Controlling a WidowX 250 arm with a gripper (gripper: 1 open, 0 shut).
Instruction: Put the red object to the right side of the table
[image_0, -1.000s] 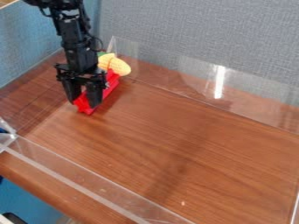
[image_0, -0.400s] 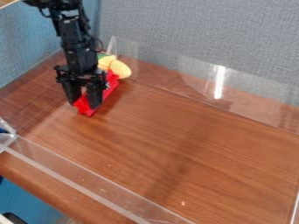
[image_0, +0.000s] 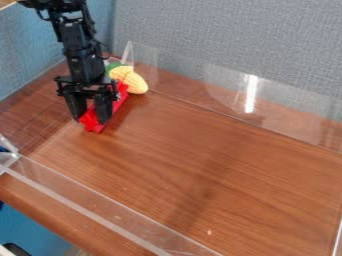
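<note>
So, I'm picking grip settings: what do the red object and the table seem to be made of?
The red object looks like smooth, hard plastic: uniform bright colour, crisp edges. The table looks like reddish-brown wood or wood-grain laminate, semi-glossy, given its streaked grain and soft reflections; which one is unclear.

A single black robot arm reaches down from the frame's 11 o'clock corner, its slim wrist column nearly vertical. The hand points straight down, low over the surface, its 2 dark fingers drawn together, clamped on the red object from either side.
</note>
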